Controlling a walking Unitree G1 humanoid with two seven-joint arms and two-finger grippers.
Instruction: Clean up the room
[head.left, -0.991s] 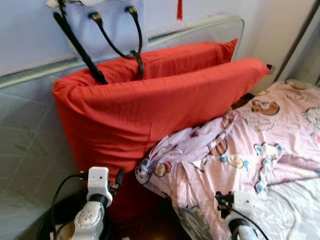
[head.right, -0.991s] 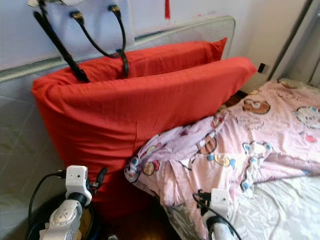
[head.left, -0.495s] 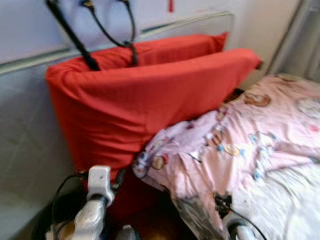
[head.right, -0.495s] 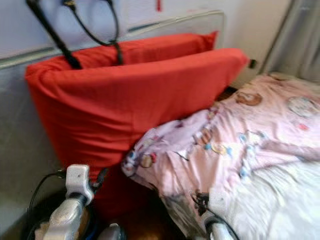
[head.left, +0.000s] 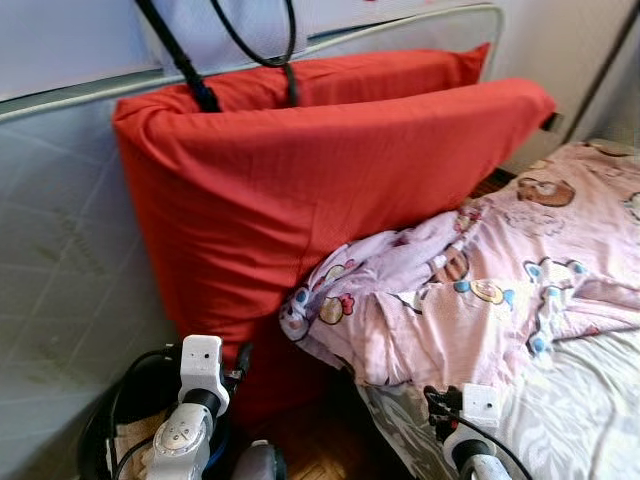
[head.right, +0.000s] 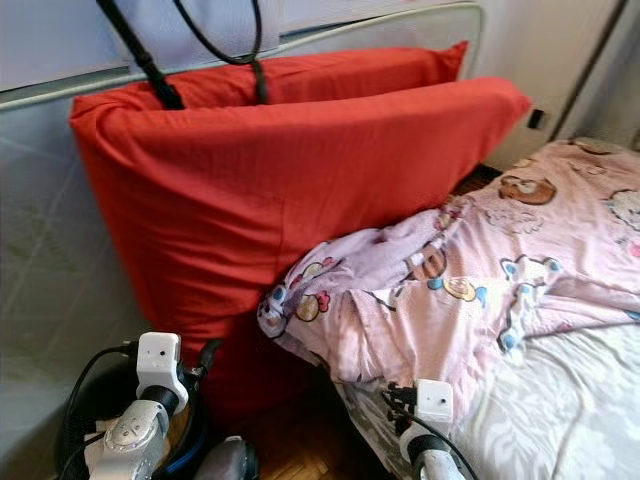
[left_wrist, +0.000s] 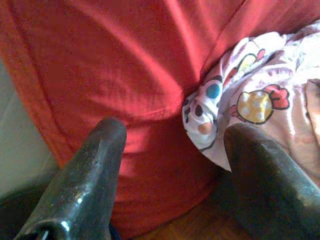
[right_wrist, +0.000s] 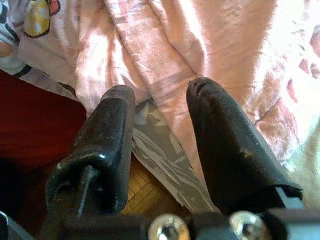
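A: Left arm pose?
B: Raised low at the bottom left, silver forearm pointing up toward the big red pillow (head.left: 300, 190). Left end effector (left_wrist: 172, 137) spread wide, holding nothing, both black fingers (left_wrist: 87, 175) aimed at the lower face of that pillow and at the corner of the pink cartoon blanket (head.left: 480, 290) beside it. Not touching either.

A: Right arm?
B: Low at the bottom right, wrist just over the bed edge. Right end effector (right_wrist: 160, 107) parted to a medium gap, empty, hovering above the pink blanket folds where they hang over the grey patterned sheet (right_wrist: 160, 160). Contact with the cloth: cannot tell.

A: Task stuff, where?
B: Red pillow standing upright on its long edge, leaning on the quilted mattress (head.left: 60, 250) set against the wall. Its folded back half just behind, also upright. Pink blanket bunched on the bed, its crumpled corner pressed against the pillow's lower right. Pale sheet (head.left: 590, 400) bare at the near right of the bed.

A: Anything else?
B: Black straps (head.left: 180, 60) hanging down into the pillow's fold, ends tucked behind the top edge. Dark round basket (head.right: 190, 440) on the floor by the left arm. Wood parquet floor (head.left: 320, 450) between pillow and bed.
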